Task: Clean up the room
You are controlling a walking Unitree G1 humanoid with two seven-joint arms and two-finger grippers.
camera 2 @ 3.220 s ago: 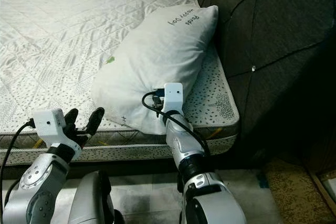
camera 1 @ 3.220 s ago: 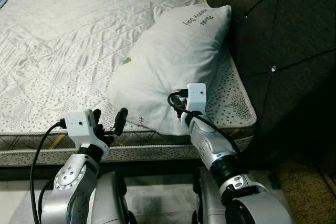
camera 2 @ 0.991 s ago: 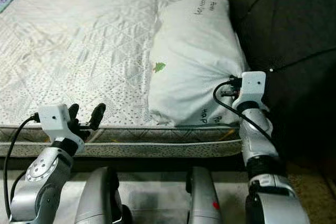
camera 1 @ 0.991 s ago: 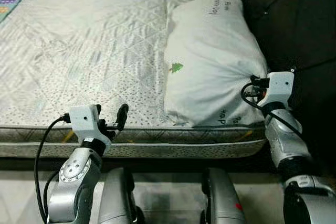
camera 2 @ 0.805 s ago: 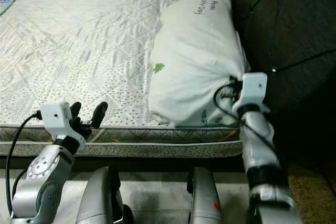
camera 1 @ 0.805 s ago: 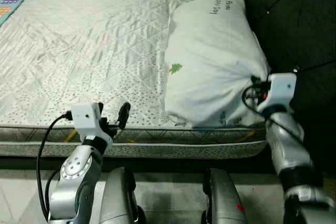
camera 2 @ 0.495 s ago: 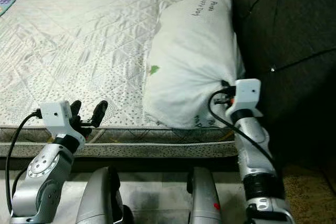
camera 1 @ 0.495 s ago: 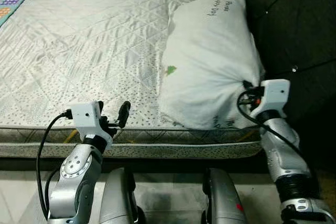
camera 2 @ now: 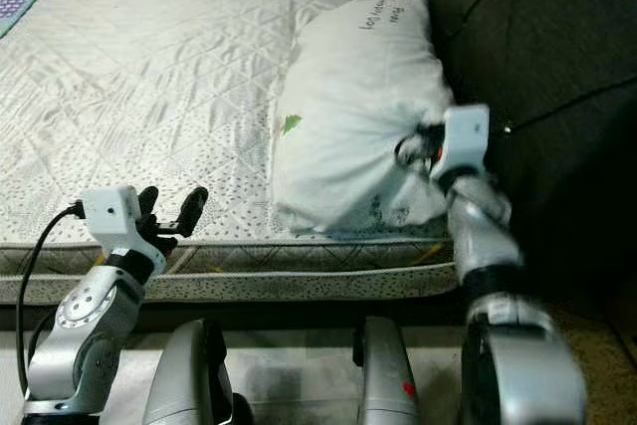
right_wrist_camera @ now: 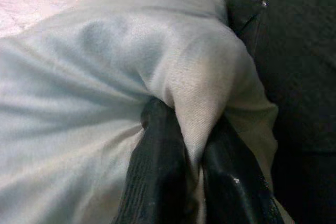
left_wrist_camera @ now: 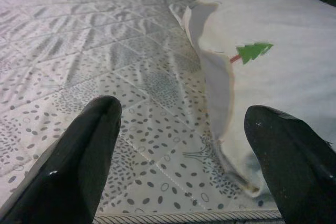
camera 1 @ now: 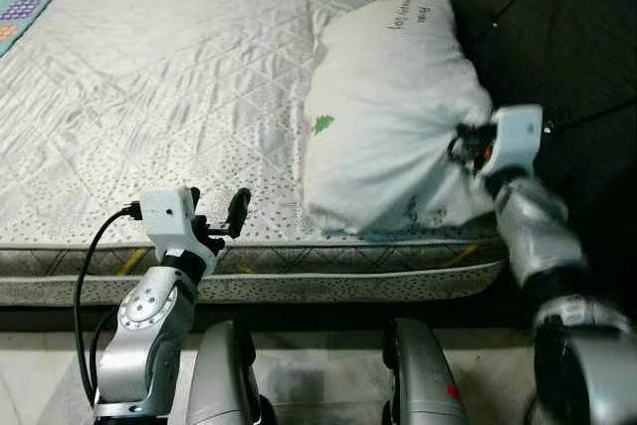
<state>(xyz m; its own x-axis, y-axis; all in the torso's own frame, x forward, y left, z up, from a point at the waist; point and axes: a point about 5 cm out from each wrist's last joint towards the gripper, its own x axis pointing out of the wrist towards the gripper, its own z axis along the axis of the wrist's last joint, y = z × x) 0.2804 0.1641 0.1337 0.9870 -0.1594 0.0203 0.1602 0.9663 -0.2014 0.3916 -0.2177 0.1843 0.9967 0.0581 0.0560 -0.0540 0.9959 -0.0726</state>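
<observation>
pillow (camera 1: 388,106): white, small green tree print and dark lettering; lies on the mattress at its corner nearest the headboard, long side running along the headboard, near end at the mattress front edge.
grip: right pincer (right_wrist_camera: 191,169) is clamped on a bunched fold of pillow fabric at the pillow's headboard-side near corner; cloth puckers into the fingers.
step in hand: judged as dragging or straightening the pillow into place against the headboard, part of tidying the bed.
how to do it well: keep the pinch tight on the fold, since only cloth is held and not the stuffing; pull low and slow so the pillow slides on the mattress rather than tipping off the front edge; aim for it lying square to the headboard, then let go only once it rests flat.
risk: fold may slip out; near end of the pillow sits close to the mattress edge and could slump off.
right arm: reaches up from below the pillow, beside the headboard, wrist bent in toward the pillow; image is blurred there.
left pincer (camera 1: 213,219): fingers spread wide, holding nothing, hovering at the mattress front edge, well apart from the pillow on its far-from-headboard side, pointing roughly at the pillow.
mattress (camera 1: 169,77): quilted, pale, bare beyond the pillow except for a colourful patterned cloth at its far left corner.
headboard (camera 1: 557,37): dark, tufted, touching the pillow's far long side.
</observation>
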